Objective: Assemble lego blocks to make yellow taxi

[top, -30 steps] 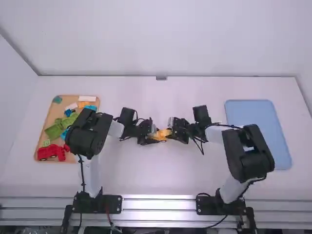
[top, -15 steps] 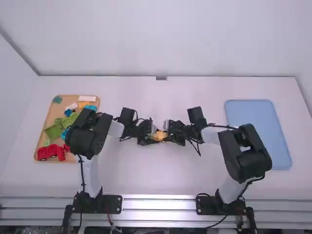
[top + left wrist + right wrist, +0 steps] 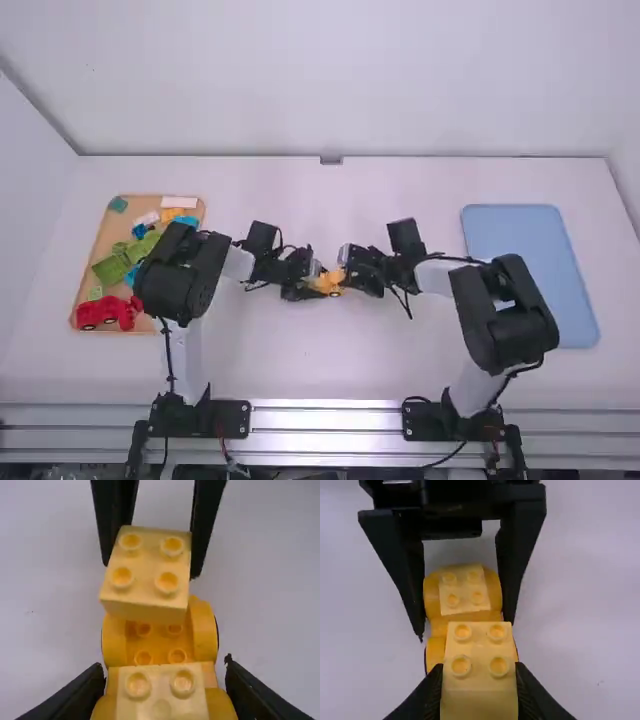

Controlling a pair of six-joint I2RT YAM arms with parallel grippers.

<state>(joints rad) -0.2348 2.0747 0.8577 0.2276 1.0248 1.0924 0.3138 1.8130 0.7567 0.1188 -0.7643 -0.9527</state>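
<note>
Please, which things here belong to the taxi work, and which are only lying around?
For the taxi:
- wheeled yellow base, in the left claw
- yellow block on this base
- second yellow block, in the right claw

Apparently only lying around:
- red car
- green blocks
- long white block

White tbl lies under L gripper & R gripper, matte, smooth. Straight ahead, well beyond both, pale back wall w/ thin dark seam at tbl's far edge; small grey fitting sits mid-seam, beyond & btwn grippers. Far out past L gripper, side wall meets back wall at a slanted corner line. Far out past R gripper, strip of R side wall. On near side of both, silver metal rails run crosswise. Light soft, fairly even.
</note>
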